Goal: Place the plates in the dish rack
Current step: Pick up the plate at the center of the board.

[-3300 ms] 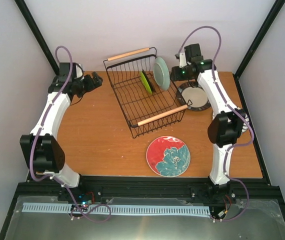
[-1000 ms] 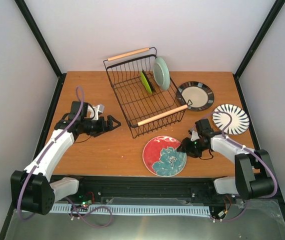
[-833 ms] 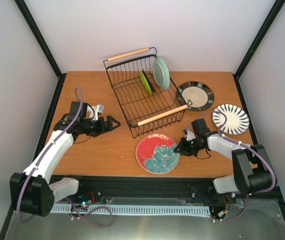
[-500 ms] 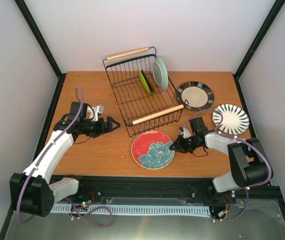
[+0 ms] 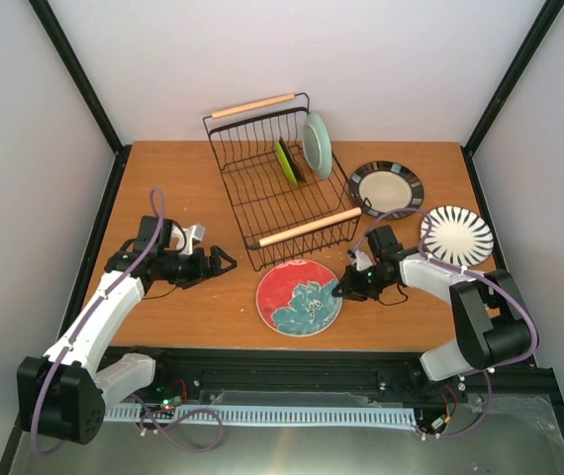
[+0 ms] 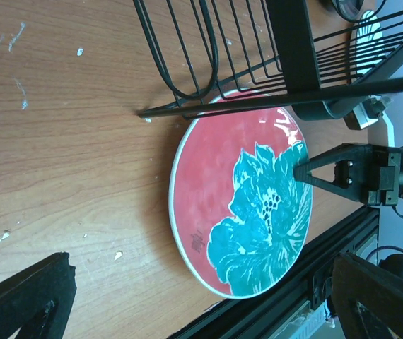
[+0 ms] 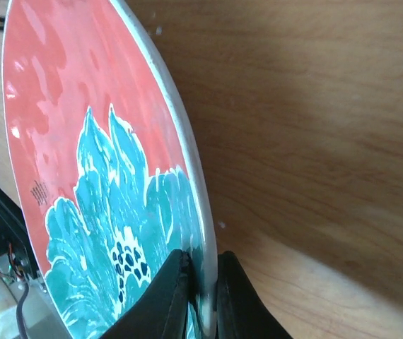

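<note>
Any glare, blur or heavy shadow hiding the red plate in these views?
Top external: evenly lit, sharp. Left wrist: small glare on the red plate, upper edge; left pincer fingers blurred. Right wrist: rim crisp, dark shadow on the table beneath.

The red plate [image 5: 299, 297] carries a large teal flower with dark specks and has a pale rim. The dish rack [image 5: 307, 228] is black wire with light wooden handles; it holds a mint green plate [image 5: 317, 144] and a lime green plate [image 5: 285, 161]. A cream plate [image 5: 387, 189] has a black rim, and a white plate [image 5: 456, 236] bears black radial stripes. The counter [image 5: 193, 188] is orange-brown wood.
</note>
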